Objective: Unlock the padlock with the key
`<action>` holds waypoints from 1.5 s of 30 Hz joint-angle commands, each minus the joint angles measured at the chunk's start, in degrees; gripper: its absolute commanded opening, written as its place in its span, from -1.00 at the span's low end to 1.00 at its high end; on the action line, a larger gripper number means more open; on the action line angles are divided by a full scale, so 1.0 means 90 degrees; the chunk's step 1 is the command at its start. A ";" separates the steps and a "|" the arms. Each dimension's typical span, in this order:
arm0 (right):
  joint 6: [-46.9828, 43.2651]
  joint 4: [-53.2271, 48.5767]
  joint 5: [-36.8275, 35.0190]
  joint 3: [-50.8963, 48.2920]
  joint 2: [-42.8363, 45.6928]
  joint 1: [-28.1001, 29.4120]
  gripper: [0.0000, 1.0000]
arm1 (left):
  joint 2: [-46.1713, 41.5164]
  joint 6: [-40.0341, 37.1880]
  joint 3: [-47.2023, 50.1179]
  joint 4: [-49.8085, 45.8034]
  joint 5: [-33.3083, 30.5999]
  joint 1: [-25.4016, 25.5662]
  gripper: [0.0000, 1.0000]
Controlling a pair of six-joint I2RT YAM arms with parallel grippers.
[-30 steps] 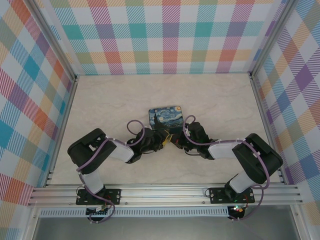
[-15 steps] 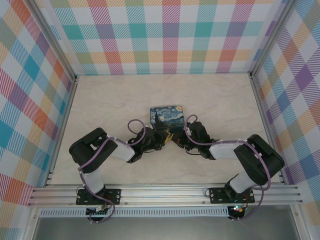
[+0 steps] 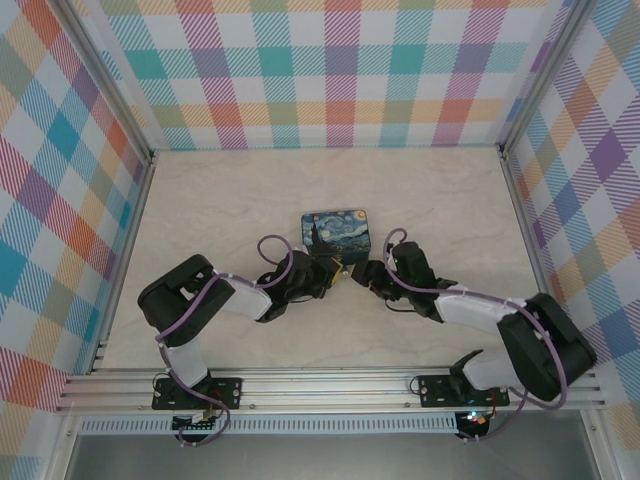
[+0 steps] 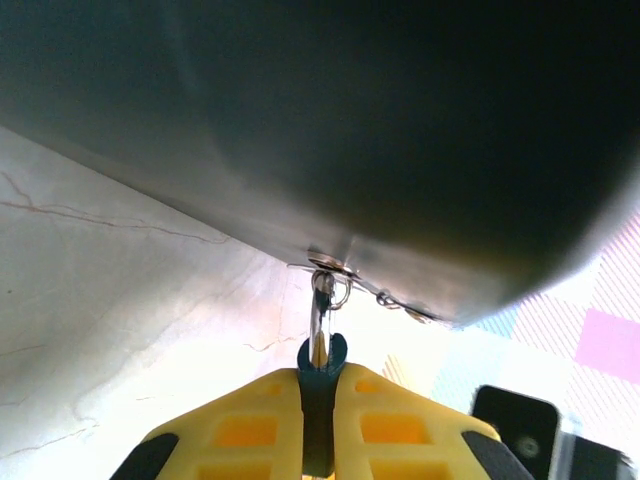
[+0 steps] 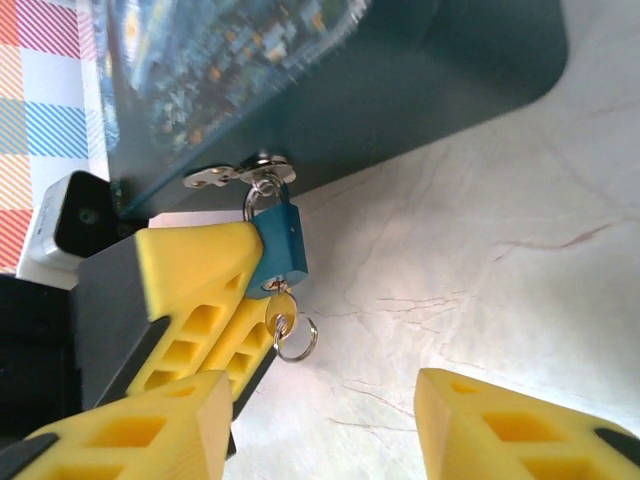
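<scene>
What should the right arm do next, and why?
Probably ease the open right gripper in to pinch the key and turn it: the key sits in the base of the padlock, the shackle looks closed through the hasp, and the left gripper clamps its body.

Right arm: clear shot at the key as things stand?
Likely yes. The key juts from the free end of the padlock, bare, facing the open right gripper. The left gripper clamps the padlock body just beside it, so clearance looks tight.
</scene>
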State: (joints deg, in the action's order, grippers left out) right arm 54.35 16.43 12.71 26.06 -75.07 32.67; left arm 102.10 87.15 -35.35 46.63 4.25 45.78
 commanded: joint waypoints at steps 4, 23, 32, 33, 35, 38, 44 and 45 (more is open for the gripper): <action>-0.2512 -0.1922 -0.1072 0.0650 0.1267 -0.0104 0.28 | -0.0313 -0.0312 -0.0227 -0.0460 0.0065 0.0060 -0.92; -0.6312 -0.1488 -0.1467 0.0719 0.3304 -0.0114 0.99 | -0.0663 -0.0621 -0.0330 -0.1050 0.0082 -0.0014 -0.88; -0.8885 -0.2254 -0.2117 0.0708 0.2964 0.0893 1.00 | -0.0700 -0.0585 -0.0306 -0.1024 0.0051 -0.0020 -0.85; -0.9118 -0.2072 -0.2336 0.0570 0.2937 0.1102 1.00 | -0.0694 -0.0566 -0.0301 -0.1010 0.0055 -0.0021 -0.85; -0.9600 -0.1746 -0.2794 0.0322 0.2812 0.1494 0.99 | -0.0691 -0.0486 -0.0255 -0.0971 0.0040 -0.0025 -0.85; -1.0111 -0.1494 -0.3506 0.0160 0.2438 0.2026 0.86 | -0.0700 -0.0384 -0.0203 -0.0904 0.0035 -0.0019 -0.85; -1.0360 -0.0504 -0.4341 -0.0217 0.1608 0.2529 0.44 | -0.0708 -0.0334 -0.0219 -0.0894 0.0079 -0.0027 -0.85; -1.0321 -0.0398 -0.4365 -0.0236 0.1469 0.2540 0.39 | -0.0712 -0.0318 -0.0213 -0.0907 0.0077 -0.0023 -0.85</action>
State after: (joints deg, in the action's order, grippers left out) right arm -35.99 5.65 -21.32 24.75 -59.79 54.70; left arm 97.95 83.35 -36.71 37.52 4.60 45.71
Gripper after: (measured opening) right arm 0.718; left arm 0.078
